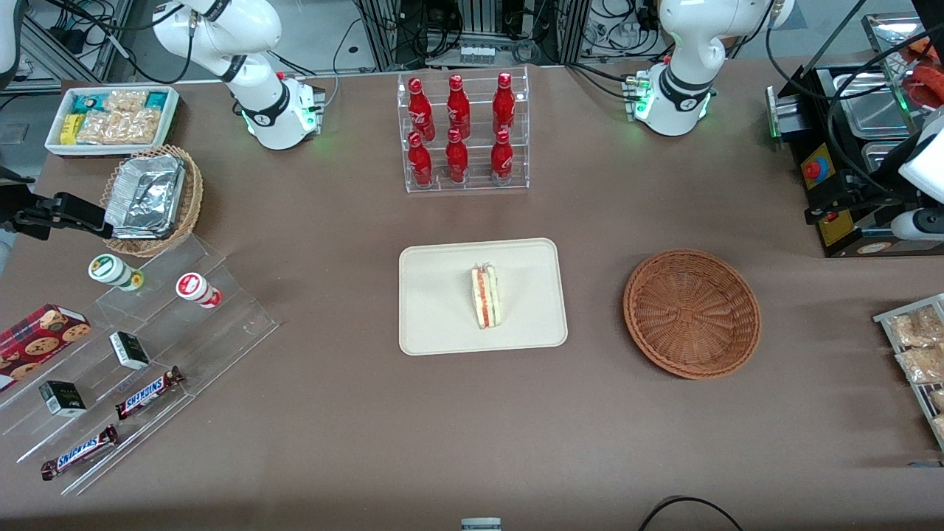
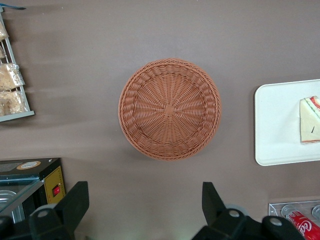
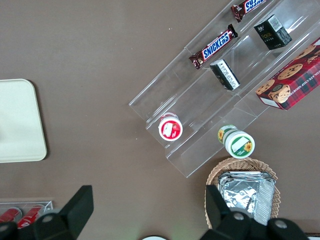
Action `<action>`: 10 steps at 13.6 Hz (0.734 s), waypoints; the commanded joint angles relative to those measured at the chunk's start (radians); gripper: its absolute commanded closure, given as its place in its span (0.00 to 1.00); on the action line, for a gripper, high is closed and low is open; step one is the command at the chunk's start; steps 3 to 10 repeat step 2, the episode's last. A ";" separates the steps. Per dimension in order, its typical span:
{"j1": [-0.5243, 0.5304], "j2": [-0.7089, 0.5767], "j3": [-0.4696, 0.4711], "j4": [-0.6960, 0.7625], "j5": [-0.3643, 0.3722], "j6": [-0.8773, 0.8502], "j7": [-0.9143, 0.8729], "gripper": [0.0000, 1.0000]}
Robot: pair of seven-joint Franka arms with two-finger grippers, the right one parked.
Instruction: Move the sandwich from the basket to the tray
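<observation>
Left wrist view looks straight down past the gripper [image 2: 145, 210], whose two dark fingers [image 2: 75, 202] stand spread wide apart with only bare brown table [image 2: 150, 40] showing between them; they hold nothing and touch nothing, hanging high above the table close to the basket's edge. The basket [image 2: 169, 109], a round reddish-brown wicker bowl, has nothing in it, its woven floor showing right across. Beside it, apart from its rim, lies the cream tray [image 2: 280, 125], and the sandwich [image 2: 310, 120] lies on that tray with its cut, filled side up and a strip of red filling at one edge. Front view shows the same layout: the sandwich [image 1: 485, 296] sits near the middle of the tray [image 1: 442, 295], well inside the low rim and a little toward the tray's edge that faces the basket, its red and green layers running in a line from the nearer tray edge toward the farther one. The basket [image 1: 692, 313] rests on the table toward the working arm's end, well apart from the tray. Farther from the front camera than the tray, a clear rack of red bottles [image 1: 461, 133] stands by the table's edge.
</observation>
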 commanded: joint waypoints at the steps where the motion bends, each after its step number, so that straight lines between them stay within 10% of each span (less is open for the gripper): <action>1: 0.017 0.000 -0.013 0.027 0.008 -0.016 -0.004 0.00; 10: 0.041 -0.001 -0.016 0.028 0.008 -0.019 -0.003 0.00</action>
